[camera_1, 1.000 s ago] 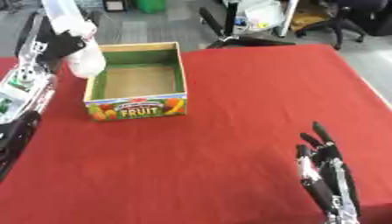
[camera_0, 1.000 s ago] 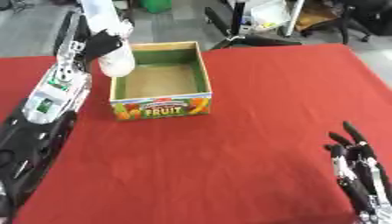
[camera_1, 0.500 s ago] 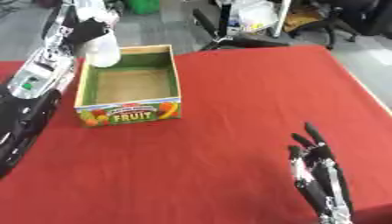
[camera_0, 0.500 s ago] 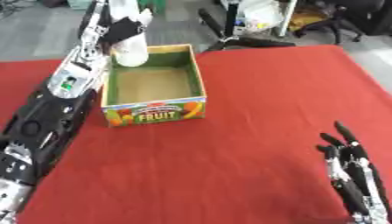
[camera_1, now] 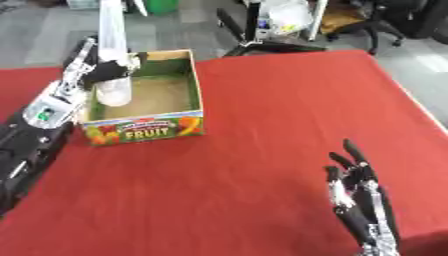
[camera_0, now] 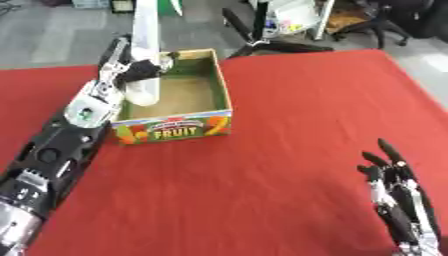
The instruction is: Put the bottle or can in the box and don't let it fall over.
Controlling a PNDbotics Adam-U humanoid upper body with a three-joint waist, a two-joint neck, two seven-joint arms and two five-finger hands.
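Gripping a tall white bottle [camera_0: 144,60] partway down its body, the left hand [camera_0: 131,70] had its fingers curled round it over the left side of the cardboard fruit box [camera_0: 175,131]. The bottle looked light, smooth and top-heavy (tall and narrow), so a mid-body hold suited it. The right hand [camera_0: 402,205] rested open at the lower right corner.

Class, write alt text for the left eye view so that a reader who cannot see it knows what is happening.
The robot's left hand grips a tall pale bottle upright, its base inside the open FRUIT box at the left wall, on a red table. The right hand rests open at the lower right corner, fingers up.
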